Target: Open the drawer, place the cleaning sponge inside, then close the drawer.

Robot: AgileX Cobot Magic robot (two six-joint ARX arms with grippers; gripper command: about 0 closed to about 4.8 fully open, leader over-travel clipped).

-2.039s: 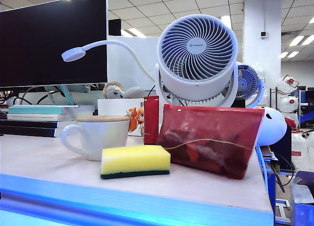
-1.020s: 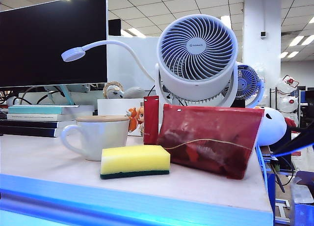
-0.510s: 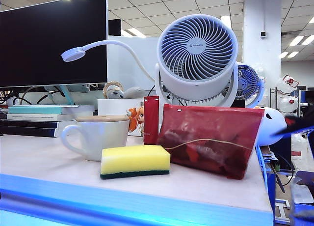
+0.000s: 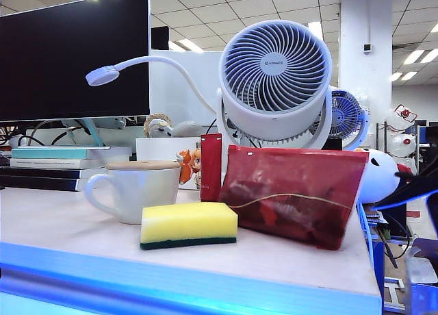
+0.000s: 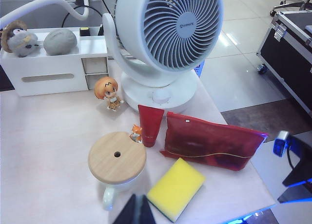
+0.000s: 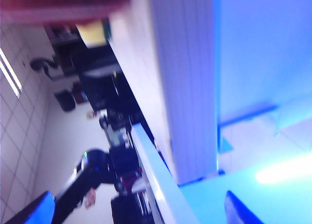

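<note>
- The cleaning sponge (image 4: 189, 224) lies flat on the white desk top (image 4: 61, 226), yellow foam up and dark green layer down, near the front edge.
- It sits just in front of the white mug (image 4: 134, 189), which wears a round wooden lid (image 5: 117, 157), and its right end is close to the lower left corner of the red translucent pouch (image 4: 294, 192).
- The pouch stands on its long edge, tilted, in front of the big white fan (image 4: 275, 82); a small red tube (image 5: 150, 123) stands upright between mug and pouch.
- The drawer (image 4: 171, 287) shows as a bright blue band under the desk edge, flush with the desk and closed.
- The left gripper (image 5: 137, 212) hangs above the near edge of the desk, over the spot between mug and sponge; only 2 dark finger tips show, close together, and the jaws are shut. It holds nothing that can be seen.
- The right gripper (image 6: 136, 209) is low beside the desk's right end, close to the blue drawer front; its 2 blue-lit tips stand wide apart with nothing between them.
- In the exterior view only a dark blurred part of the right arm (image 4: 414, 192) shows at the right edge.
</note>
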